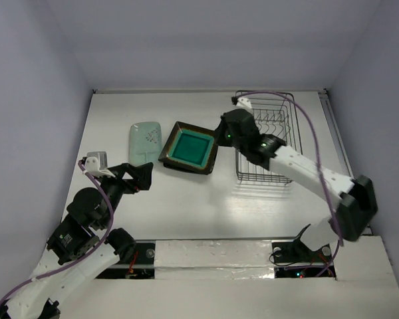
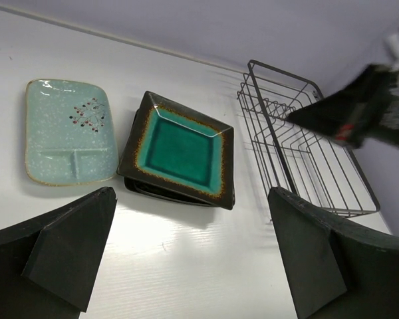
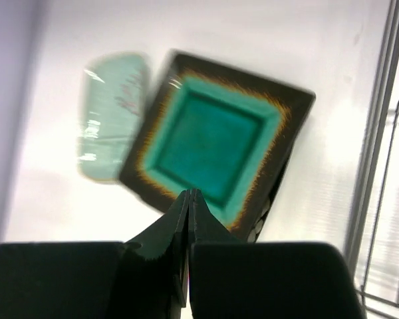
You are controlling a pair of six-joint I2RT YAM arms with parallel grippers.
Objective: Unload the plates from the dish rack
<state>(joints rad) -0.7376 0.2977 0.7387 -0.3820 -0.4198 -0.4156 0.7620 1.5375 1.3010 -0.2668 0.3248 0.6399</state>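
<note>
The dark-rimmed teal plate [image 1: 189, 147] lies on the table, stacked on the black flower-pattern plate, of which only an edge shows [image 2: 153, 191] [image 3: 265, 220]. The mint-green plate [image 1: 146, 141] lies flat to its left. The wire dish rack [image 1: 266, 139] stands to the right with no plates in it. My right gripper [image 1: 222, 135] is shut and empty, held just above the teal plate's right edge; in the right wrist view [image 3: 188, 194] its tips are pressed together over the teal plate [image 3: 216, 139]. My left gripper [image 1: 143, 177] is open and empty, in front of the plates [image 2: 189, 222].
The table's back wall runs close behind the rack and plates. The right arm [image 2: 366, 113] reaches over the rack [image 2: 306, 153]. Bare white table lies between the plates and the arm bases.
</note>
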